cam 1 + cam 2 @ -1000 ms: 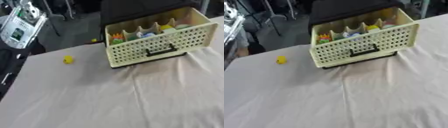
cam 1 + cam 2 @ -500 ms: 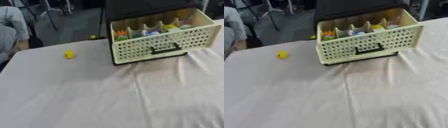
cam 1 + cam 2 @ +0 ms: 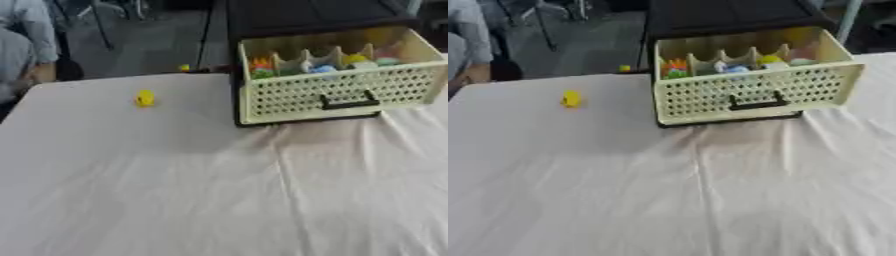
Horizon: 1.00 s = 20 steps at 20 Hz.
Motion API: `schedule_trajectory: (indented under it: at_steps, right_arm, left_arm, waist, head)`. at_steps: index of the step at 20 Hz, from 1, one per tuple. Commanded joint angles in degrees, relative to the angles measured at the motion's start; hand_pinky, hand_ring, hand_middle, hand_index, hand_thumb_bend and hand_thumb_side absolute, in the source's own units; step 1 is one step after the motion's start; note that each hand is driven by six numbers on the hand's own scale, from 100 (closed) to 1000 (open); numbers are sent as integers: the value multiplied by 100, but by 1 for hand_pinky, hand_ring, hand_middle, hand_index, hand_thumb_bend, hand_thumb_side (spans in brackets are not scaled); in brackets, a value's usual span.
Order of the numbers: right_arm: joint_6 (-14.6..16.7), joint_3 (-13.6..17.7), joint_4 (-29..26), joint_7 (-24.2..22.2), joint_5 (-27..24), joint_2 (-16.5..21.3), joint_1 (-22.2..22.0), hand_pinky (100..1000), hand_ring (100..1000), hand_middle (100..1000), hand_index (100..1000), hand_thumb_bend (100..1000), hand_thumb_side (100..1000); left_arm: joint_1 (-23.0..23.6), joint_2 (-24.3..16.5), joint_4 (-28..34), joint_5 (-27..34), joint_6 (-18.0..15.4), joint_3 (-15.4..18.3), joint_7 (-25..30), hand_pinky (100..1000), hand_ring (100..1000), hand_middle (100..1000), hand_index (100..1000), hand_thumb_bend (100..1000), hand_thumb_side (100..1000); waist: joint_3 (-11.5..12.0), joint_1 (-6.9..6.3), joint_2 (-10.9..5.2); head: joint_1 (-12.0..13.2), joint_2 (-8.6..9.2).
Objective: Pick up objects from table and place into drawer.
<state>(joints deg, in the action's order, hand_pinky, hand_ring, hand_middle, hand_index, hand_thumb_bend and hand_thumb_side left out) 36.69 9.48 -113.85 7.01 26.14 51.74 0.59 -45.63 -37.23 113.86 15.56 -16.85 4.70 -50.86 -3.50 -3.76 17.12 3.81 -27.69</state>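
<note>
Where the desk (image 3: 175, 200) fills the view, its pale creased cloth carries a cream perforated drawer (image 3: 750, 95), pulled open before a black cabinet (image 3: 728, 15), with small coloured things inside. Dark floor lies behind. Since the earlier frames the camera and both hands have shifted. A small yellow object (image 3: 145, 98) sits well left of the drawer; neither hand shows, so its fingers cannot be judged.
</note>
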Motion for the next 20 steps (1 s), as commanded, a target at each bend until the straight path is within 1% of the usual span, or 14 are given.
schedule_trajectory:
  at_steps: [1, 2, 3, 4, 5, 7, 9, 11, 12, 14, 16, 20]
  right_arm:
    - [39, -16, -74, -331, 192, 637, -56, 391, 473, 502, 731, 100, 768]
    - [87, -53, -74, -460, 207, 761, -82, 387, 471, 501, 731, 100, 788]
    - [120, -81, -74, -586, 210, 872, -99, 384, 471, 518, 735, 100, 859]
    - [131, -110, -74, -727, 234, 996, -108, 382, 468, 527, 737, 100, 873]
    - [135, -148, -74, -858, 255, 1102, -115, 366, 471, 544, 735, 100, 916]
    - [146, -278, -74, -1141, 297, 1288, -140, 366, 491, 573, 745, 100, 1000]
    - [154, -428, -74, -1465, 310, 1450, -151, 360, 492, 581, 755, 100, 1000]
    - [157, -579, -74, -1810, 210, 1613, -149, 354, 495, 582, 762, 100, 1000]
    - [151, -653, -74, -2010, 131, 1708, -147, 359, 505, 588, 767, 100, 1000]
    - [115, -804, -74, -2419, -60, 1874, -155, 396, 547, 613, 782, 100, 1000]
    - [39, -941, -74, -2793, -286, 1964, -153, 428, 576, 648, 801, 100, 1000]
    - [-170, -1179, -74, -3492, -798, 1982, -98, 437, 601, 668, 809, 100, 1000]
  left_arm:
    - [118, 111, 73, 0, -236, -22, -55, 479, 568, 740, 820, 385, 526]
    - [200, 182, 73, -24, -232, -29, -23, 486, 568, 741, 820, 382, 530]
    - [276, 246, 73, -38, -215, -39, 10, 505, 566, 743, 819, 372, 540]
    - [357, 315, 73, -38, -182, -54, 53, 507, 566, 743, 819, 370, 542]
    - [425, 375, 73, -35, -148, -65, 96, 510, 564, 744, 818, 363, 548]
    - [546, 496, 73, -15, -64, -101, 196, 521, 563, 747, 817, 353, 560]
    - [644, 593, 73, 21, 48, -143, 318, 527, 562, 751, 817, 345, 574]
    - [723, 673, 73, 70, 161, -154, 414, 535, 561, 752, 817, 336, 584]
    - [769, 712, 73, 90, 225, -154, 451, 537, 560, 753, 816, 331, 589]
    - [884, 787, 73, 147, 344, -189, 532, 544, 557, 756, 816, 316, 599]
    - [986, 826, 73, 227, 475, -281, 682, 553, 556, 759, 817, 301, 611]
    - [1070, 931, 73, 350, 661, -366, 924, 559, 555, 762, 818, 289, 627]
  waist:
    - [49, 90, -126]
    - [71, 121, -132]
    - [89, 148, -137]
    - [104, 173, -144]
    - [119, 193, -148]
    - [151, 237, -155]
    - [181, 285, -161]
    - [204, 332, -171]
    - [214, 352, -178]
    - [236, 376, -192]
    - [261, 395, -196]
    - [326, 427, -186]
  head:
    - [-195, -14]
    - [-245, -14]
    - [-285, -11]
    - [-323, -7]
    - [-357, 1]
    - [-431, 0]
    - [-495, -17]
    - [-545, -42]
    - [-575, -49]
    - [-662, -51]
    - [-740, -45]
    - [-863, -32]
